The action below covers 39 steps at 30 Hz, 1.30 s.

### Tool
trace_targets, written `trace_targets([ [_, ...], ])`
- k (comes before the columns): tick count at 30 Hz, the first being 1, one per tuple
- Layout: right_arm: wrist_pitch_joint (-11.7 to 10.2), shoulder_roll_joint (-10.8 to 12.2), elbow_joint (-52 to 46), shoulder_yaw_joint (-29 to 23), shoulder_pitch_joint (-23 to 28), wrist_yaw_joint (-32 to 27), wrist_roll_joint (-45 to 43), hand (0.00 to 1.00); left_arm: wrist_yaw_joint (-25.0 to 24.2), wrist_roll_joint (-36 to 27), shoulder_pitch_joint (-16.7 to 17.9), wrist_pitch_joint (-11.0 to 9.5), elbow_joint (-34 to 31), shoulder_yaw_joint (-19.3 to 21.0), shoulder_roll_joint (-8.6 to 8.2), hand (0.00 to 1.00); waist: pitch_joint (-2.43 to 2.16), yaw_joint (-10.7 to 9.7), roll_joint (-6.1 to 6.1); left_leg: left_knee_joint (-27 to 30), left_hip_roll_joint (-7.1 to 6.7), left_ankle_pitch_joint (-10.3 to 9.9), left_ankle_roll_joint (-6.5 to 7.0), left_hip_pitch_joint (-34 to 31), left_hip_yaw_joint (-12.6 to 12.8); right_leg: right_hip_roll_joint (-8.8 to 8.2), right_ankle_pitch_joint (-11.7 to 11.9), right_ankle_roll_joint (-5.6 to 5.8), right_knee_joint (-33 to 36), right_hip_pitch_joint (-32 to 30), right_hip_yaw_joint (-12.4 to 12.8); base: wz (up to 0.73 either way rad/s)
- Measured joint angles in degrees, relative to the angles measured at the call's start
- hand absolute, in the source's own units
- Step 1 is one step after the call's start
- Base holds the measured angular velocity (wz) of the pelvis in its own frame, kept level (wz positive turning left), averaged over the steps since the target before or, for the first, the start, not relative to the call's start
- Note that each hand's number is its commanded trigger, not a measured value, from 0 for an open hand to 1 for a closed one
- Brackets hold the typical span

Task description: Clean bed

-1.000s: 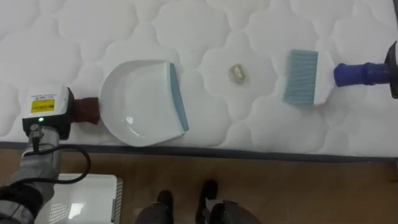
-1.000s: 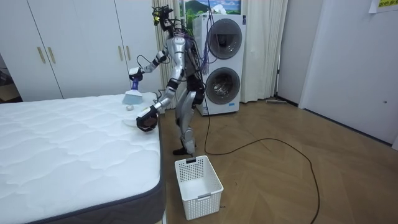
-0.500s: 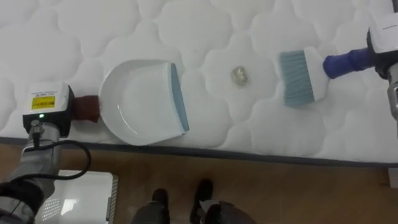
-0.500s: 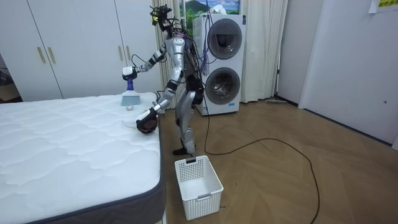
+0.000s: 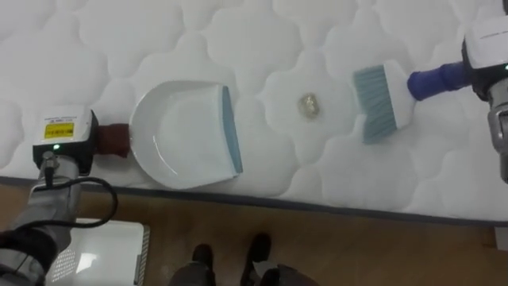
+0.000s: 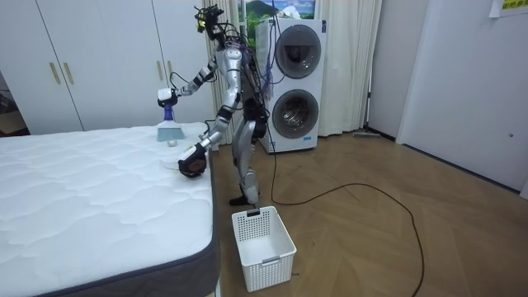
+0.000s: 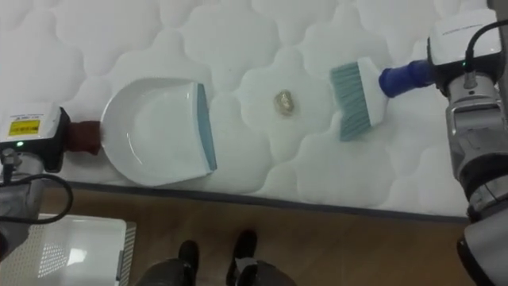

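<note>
A white dustpan (image 5: 178, 135) with a blue lip lies flat on the white quilted mattress (image 5: 262, 40) near its front edge. My left hand (image 5: 62, 141) is shut on its dark red handle at the left. A small crumpled scrap (image 5: 309, 104) sits on the mattress to the right of the pan's lip. Further right, a brush (image 5: 381, 95) with pale blue bristles rests on the bed, bristles toward the scrap with a short gap between. My right hand (image 5: 486, 48) is shut on its blue handle. In the room view I stand at the bed's corner, right arm (image 6: 166, 96) reaching over it.
The mattress edge (image 5: 317, 202) runs across the lower part of the view, with wooden floor below it. A white slatted basket (image 5: 103, 254) stands on the floor at my left, beside the bed corner (image 6: 262, 235). Washing machines (image 6: 293, 82) stand behind me.
My right hand has come further in over the bed, and the brush has shifted left, closer to the scrap. The dustpan and left hand have stayed put.
</note>
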Motion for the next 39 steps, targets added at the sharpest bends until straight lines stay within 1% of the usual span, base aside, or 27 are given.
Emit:
trace_targets([
  [2,1.01,0.81,-0.07,0.04,-0.21,-0.03,0.37,1.00,0.00,-0.16,-0.34,0.02,-0.01,-0.39,-0.01,1.00,0.10,-0.01,0.14,-0.06,0.00,-0.01,-0.01,0.00,-0.03,0.04,0.02,0.03,-0.17,0.09,-0.11,0.00],
  [4,1.05,1.28,-0.50,0.03,-0.42,-0.39,1.06,1.00,0.00,-0.51,-0.89,0.12,-0.02,-1.32,-0.01,1.00,0.32,-0.01,0.46,-0.61,-0.01,-0.11,-0.04,0.00,-0.25,0.02,0.04,0.05,-0.29,0.28,-0.47,0.07],
  [7,1.37,1.95,-1.45,-0.08,-0.42,-1.06,0.94,1.00,0.03,-0.55,-1.07,0.20,-0.13,-1.33,-0.26,1.00,0.50,0.00,0.72,-1.19,0.01,-0.17,-0.11,-0.05,-0.41,0.09,0.32,0.02,-0.87,0.34,-0.81,0.07],
  [8,1.60,2.51,-1.99,-0.13,-0.41,-1.57,0.90,1.00,0.03,-0.56,-1.07,0.26,-0.23,-1.33,-0.41,1.00,0.62,0.00,0.89,-1.39,0.00,-0.18,-0.11,-0.05,-0.45,0.10,0.40,0.01,-0.99,0.33,-0.90,0.04],
  [10,1.35,3.30,-2.08,-0.16,-0.41,-2.47,0.59,1.00,0.03,-0.54,-1.07,0.26,-0.72,-1.33,-0.50,1.00,0.76,0.10,1.09,-1.65,-0.04,-0.17,-0.12,0.02,-0.49,0.05,0.40,0.01,-1.03,0.33,-1.00,0.04],
  [12,0.73,4.57,-2.20,-0.36,-0.40,-2.57,-0.94,1.00,0.03,-0.25,-1.06,0.33,-1.49,-1.33,-0.50,1.00,0.88,0.22,1.28,-1.84,-0.06,-0.17,-0.11,-0.02,-0.49,0.05,0.40,0.01,-1.26,0.31,-1.10,0.00],
  [15,-0.03,5.71,-2.70,-0.31,-0.26,-2.45,-1.76,1.00,-0.05,-0.21,-1.04,0.33,-1.93,-1.33,-0.52,1.00,0.86,0.25,1.41,-1.71,-0.05,-0.08,-0.11,-0.09,-0.54,0.11,0.44,0.07,-1.58,0.31,-1.19,0.00],
  [20,-0.33,6.33,-2.78,-0.16,-0.17,-1.10,-1.20,1.00,-0.91,-0.12,-1.05,0.35,-3.42,-1.34,-0.82,1.00,0.80,0.25,1.97,-1.40,-0.08,0.20,0.00,-0.35,-0.53,-0.02,0.51,0.17,-1.87,0.38,-1.63,0.00],
  [24,-0.03,6.44,-4.94,0.07,0.86,0.24,-1.17,1.00,-1.67,-0.06,-1.08,0.65,-3.50,-1.29,-1.34,1.00,0.76,0.33,2.40,-1.47,-0.11,0.20,0.00,0.07,-0.43,-0.16,0.51,0.18,-1.96,0.77,-2.16,0.00],
  [26,0.71,6.46,-6.45,0.11,1.70,1.09,-1.20,1.00,-2.19,-0.07,-1.08,0.96,-3.62,-1.30,-1.52,1.00,0.80,0.39,2.57,-1.62,-0.11,0.20,0.01,0.42,-0.39,-0.16,0.50,0.19,-1.96,1.04,-2.16,0.00],
  [28,1.04,6.66,-7.11,0.26,2.20,1.81,-1.51,1.00,-2.76,-0.10,-1.08,1.23,-3.64,-1.30,-1.84,1.00,0.76,0.39,2.93,-1.79,-0.12,0.24,0.07,0.69,-0.36,-0.18,0.50,0.19,-1.92,1.25,-2.15,0.00],
  [30,1.14,6.69,-7.64,0.38,2.25,3.01,-1.62,1.00,-3.06,-0.14,-1.08,1.60,-3.63,-1.30,-2.61,1.00,0.72,0.39,3.68,-2.41,-0.21,0.25,0.09,0.79,-0.31,-0.27,0.50,0.19,-1.82,1.23,-2.15,0.00],
  [31,1.23,6.77,-7.73,0.43,2.27,3.32,-1.63,1.00,-3.15,-0.14,-1.07,1.72,-3.62,-1.30,-2.80,1.00,0.68,0.44,3.80,-2.63,-0.24,0.27,0.08,0.95,-0.25,-0.30,0.50,0.19,-1.79,1.23,-2.11,0.00],
  [33,1.65,7.12,-8.10,0.97,2.35,3.81,-1.57,1.00,-3.65,-0.10,-1.08,2.14,-3.62,-1.30,-2.93,1.00,0.65,0.55,3.85,-3.77,-0.38,0.50,-0.08,1.75,0.01,-0.34,0.54,0.13,-1.69,1.31,-1.80,0.00],
  [37,1.84,7.33,-8.93,1.45,2.39,4.39,-1.81,1.00,-3.96,0.26,-1.08,2.39,-3.62,-1.23,-2.93,1.00,0.64,0.75,3.87,-3.82,-0.29,1.01,-0.38,1.80,0.13,-0.20,0.67,-0.11,-1.78,1.31,-1.74,-0.03],
  [39,2.11,7.50,-9.87,1.83,2.55,5.72,-1.38,1.00,-4.04,0.20,-1.07,2.66,-3.62,-1.30,-3.08,1.00,0.63,0.76,3.88,-3.51,-0.25,1.22,-0.45,1.84,0.13,-0.19,0.71,-0.17,-1.79,1.38,-1.81,0.00],
])
